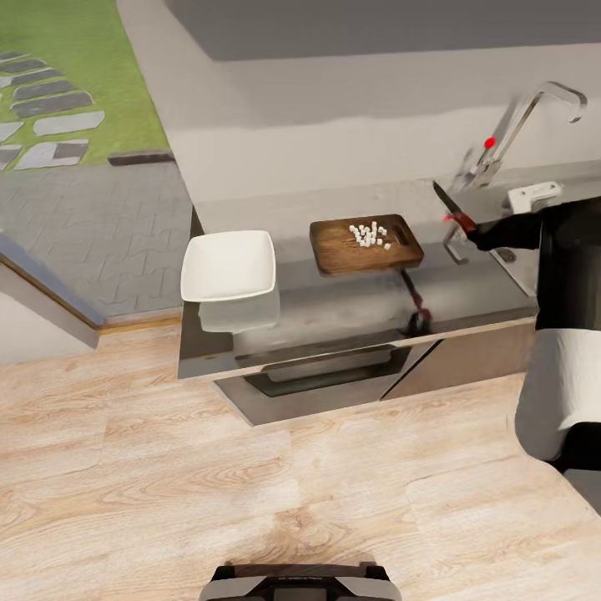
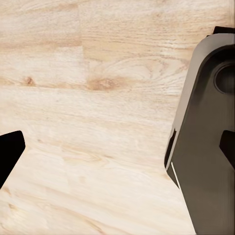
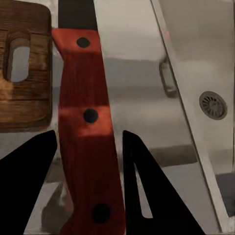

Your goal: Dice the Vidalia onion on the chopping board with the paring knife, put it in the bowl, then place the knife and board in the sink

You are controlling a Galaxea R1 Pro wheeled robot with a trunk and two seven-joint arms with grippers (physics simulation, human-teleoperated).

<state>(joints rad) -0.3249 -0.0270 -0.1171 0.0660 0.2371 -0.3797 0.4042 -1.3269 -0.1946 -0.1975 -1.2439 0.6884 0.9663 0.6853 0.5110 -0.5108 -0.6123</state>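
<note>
The brown chopping board (image 1: 366,248) lies on the grey countertop (image 1: 334,309) with a small heap of white diced onion (image 1: 369,235) on it. To its left sits the white square bowl (image 1: 227,265), with nothing in it. My right gripper (image 1: 474,235) is shut on the paring knife (image 1: 453,214), blade pointing toward the wall, just right of the board. In the right wrist view its red handle (image 3: 88,127) lies between the fingers (image 3: 29,161), above the steel drainboard, with the board's slotted end (image 3: 24,73) on one side and the sink (image 3: 205,58) on the other. My left gripper (image 2: 120,149) hangs open over the floor.
The chrome tap (image 1: 522,125) with its red knob (image 1: 490,142) rises behind the sink. My right arm (image 1: 559,250) covers most of the basin in the head view. Wooden floor (image 1: 250,501) lies in front of the dark cabinets (image 1: 334,376). My base (image 1: 300,583) shows at the bottom edge.
</note>
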